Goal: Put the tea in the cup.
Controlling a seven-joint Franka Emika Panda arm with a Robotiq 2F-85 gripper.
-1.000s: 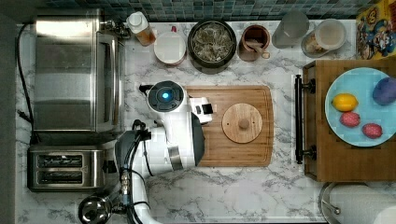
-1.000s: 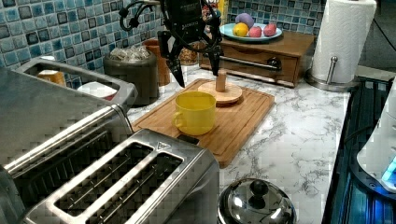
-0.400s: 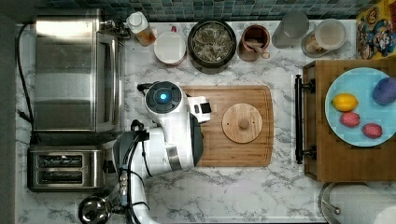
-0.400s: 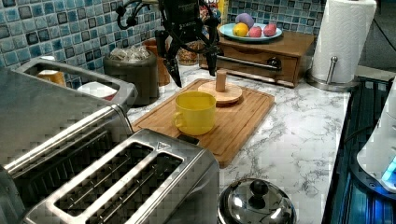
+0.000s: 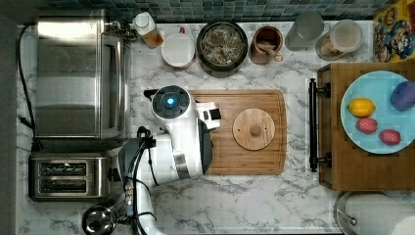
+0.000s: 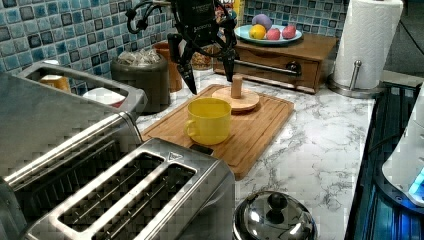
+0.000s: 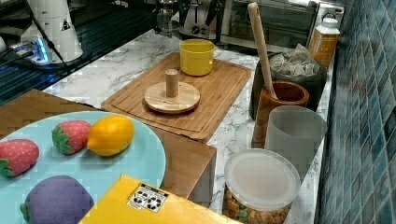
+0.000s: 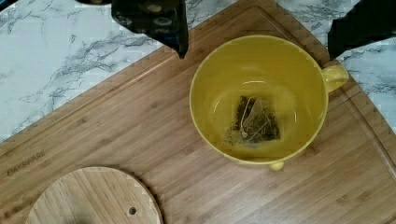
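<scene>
Marble counter (image 5: 254,200) carries everything, and on it the wooden cutting board (image 6: 260,120) holds the yellow cup (image 6: 209,120) and a round wooden lid (image 6: 236,98) just beside it. Judging by the left view, the gripper (image 6: 207,67) hangs above the cup with its fingers spread wide, nothing held between them. A tea bag (image 8: 253,120) lies flat on the cup's bottom in the wrist view, so the task looks essentially done. More bags fill the black-walled jar (image 5: 222,43) near the tiled wall, between a white bowl (image 5: 178,50) and the brown pot (image 5: 265,45) with its wooden spoon (image 7: 259,44).

Risk from here is mostly in the exit. A sideways or downward move could let a fingertip (image 6: 191,86) clip the cup's rim and tip or slide it along the board. A swing toward the lid could catch its upright knob (image 6: 236,86). A straight lift seems safest.
</scene>
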